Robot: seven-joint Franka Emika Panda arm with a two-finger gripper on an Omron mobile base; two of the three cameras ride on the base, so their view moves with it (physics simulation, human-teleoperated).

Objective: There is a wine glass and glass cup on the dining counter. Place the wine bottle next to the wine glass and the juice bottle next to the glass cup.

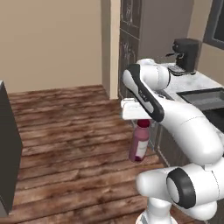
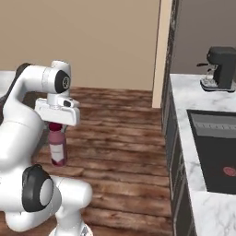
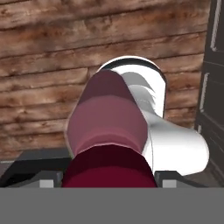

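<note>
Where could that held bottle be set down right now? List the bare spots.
The gripper holds the juice bottle over open wooden floor. On the wall counter, marble is bare between the coffee machine and the cooktop; that back corner holds only the coffee machine.

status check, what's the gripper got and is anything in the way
Gripper shut on juice bottle at the cap. Bottle hanging above wood floor. Nothing near it.

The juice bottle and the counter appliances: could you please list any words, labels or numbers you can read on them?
None can be read.
juice bottle: its pale label shows no legible print, too small and blurred.
coffee machine: no readable marking.
cooktop: a red round mark, no text.
</note>
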